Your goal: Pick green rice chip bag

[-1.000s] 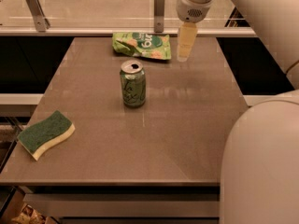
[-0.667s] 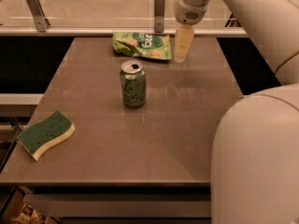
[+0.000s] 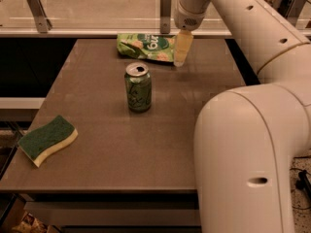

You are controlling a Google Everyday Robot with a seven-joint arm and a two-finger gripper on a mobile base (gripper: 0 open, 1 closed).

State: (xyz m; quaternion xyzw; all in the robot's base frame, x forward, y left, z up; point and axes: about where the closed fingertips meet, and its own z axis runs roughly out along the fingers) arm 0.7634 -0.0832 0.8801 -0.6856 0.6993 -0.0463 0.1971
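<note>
Just beside green rice chip bag (image 3: 146,44) | gripper (image 3: 180,58) shifted left | grip unclear

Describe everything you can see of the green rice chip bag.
The green rice chip bag is a crinkly light-green pouch with a dark-green round logo, white lettering and pale orange chip pictures. It lies flat and crumpled at the far edge of the table, beyond the green can and apart from it. The hand hangs at the bag's right end; whether it touches the bag cannot be told.
</note>
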